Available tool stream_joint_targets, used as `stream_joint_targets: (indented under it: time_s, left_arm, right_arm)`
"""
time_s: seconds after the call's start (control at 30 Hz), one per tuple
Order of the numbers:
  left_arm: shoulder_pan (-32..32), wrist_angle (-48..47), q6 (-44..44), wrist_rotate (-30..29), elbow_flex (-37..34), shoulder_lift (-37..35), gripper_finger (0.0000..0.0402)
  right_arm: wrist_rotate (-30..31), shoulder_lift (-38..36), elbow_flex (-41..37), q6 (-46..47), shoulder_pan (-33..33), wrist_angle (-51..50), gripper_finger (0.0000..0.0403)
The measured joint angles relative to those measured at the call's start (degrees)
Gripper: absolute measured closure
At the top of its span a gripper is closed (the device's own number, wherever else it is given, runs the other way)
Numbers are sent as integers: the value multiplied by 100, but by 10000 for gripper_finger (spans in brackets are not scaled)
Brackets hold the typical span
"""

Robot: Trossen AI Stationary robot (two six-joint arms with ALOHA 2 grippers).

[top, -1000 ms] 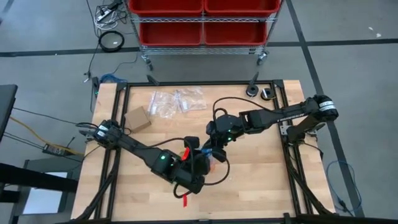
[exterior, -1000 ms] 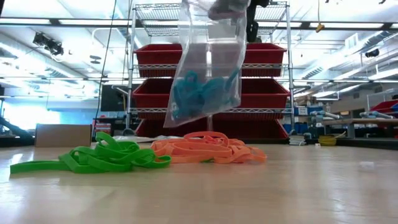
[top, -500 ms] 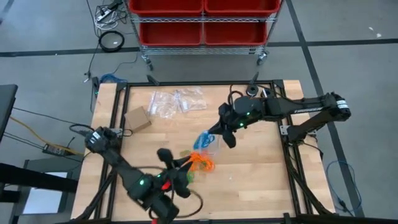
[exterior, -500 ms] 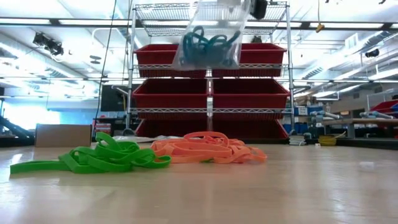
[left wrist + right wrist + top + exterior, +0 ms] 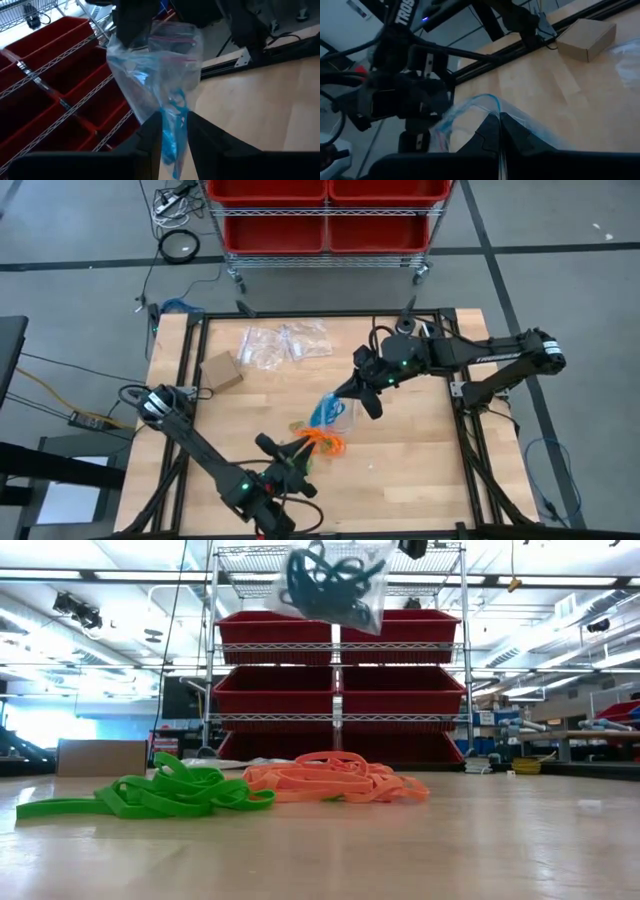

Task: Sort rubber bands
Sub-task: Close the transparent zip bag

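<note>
A clear zip bag (image 5: 330,410) with blue rubber bands (image 5: 330,582) inside hangs tilted high over the table's middle, between my two grippers. My right gripper (image 5: 358,392) is shut on its upper end. My left gripper (image 5: 303,448), level and nearer the front edge, has nothing between its fingers (image 5: 156,131). Below the bag, a pile of green rubber bands (image 5: 165,795) and a pile of orange rubber bands (image 5: 335,780) lie side by side on the wood. My left gripper holds nothing between its two fingers, coming in level from the table's near side. Blue bands lie beyond the gap. The bag is drawn to a point there, clear of the table. My right gripper pinches the bag's upper edge (image 5: 487,100), by the zip strip, between its shut fingers, slanting down from the far right. The bag hangs below it, lifted clear of the table.
Several empty clear bags (image 5: 285,342) and a small cardboard box (image 5: 222,370) lie at the far left of the table. A wire shelf with red bins (image 5: 325,215) stands beyond the far edge. Black frame rails (image 5: 190,380) run along the table's sides.
My right gripper has risen and gone toward the far right, lifting the bag from just above the piles to high over them. My left gripper has swung from the table's middle toward the near edge, turning level. The bag, first hanging straight, now tilts.
</note>
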Motion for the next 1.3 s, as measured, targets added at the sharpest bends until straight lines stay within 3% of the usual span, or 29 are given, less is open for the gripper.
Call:
stream_joint_targets:
  time_s: [0.37, 0.73, 0.9, 1.07, 1.3]
  left_arm:
    - [223, 725, 2, 79, -80, -2, 300]
    - [314, 1106, 323, -178, -8, -2, 225]
    - [477, 1887, 1197, -121, -8, -17, 205]
    - [640, 2731, 2067, 52, -8, -24, 216]
    - [702, 3691, 3236, 79, -8, -46, 277]
  right_arm:
    - [83, 3, 0, 33, 32, 54, 403]
    - [71, 3, 0, 33, 32, 70, 403]
    - [65, 5, 0, 66, 32, 214, 403]
    - [61, 5, 0, 72, 33, 331, 403]
    - [39, 5, 0, 71, 46, 259, 403]
